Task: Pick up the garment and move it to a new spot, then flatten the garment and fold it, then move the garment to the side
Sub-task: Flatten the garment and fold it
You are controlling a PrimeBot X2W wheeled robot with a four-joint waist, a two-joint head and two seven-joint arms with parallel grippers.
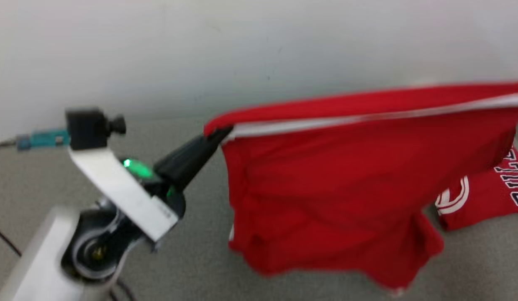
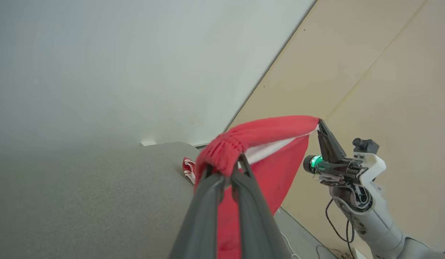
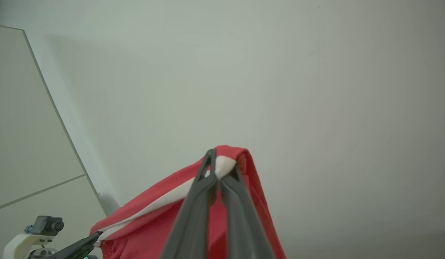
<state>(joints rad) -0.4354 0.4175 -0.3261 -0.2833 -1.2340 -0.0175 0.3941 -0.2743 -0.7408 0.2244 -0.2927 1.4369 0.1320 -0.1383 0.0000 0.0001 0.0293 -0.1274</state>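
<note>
Hanging stretched between the two grippers, the red garment (image 1: 326,184) is being held up by its top edge, where a white stripe is running along the band. The left gripper (image 1: 219,134) is pinching one end of that band, its dark fingers closed tight on the bunched cloth, with a green light (image 1: 137,168) glowing on its wrist. The right gripper (image 3: 218,168) is clamping the other end in the same way, fingers pressed together over red and white fabric. The cloth is sagging in loose folds below the taut edge, and its lower part is trailing down onto the grey surface (image 1: 192,251), where a panel with a white round logo and dark lettering seems to be lying flat, though the blur is making that hard to confirm. A pale wall (image 1: 200,50) is rising behind everything
</note>
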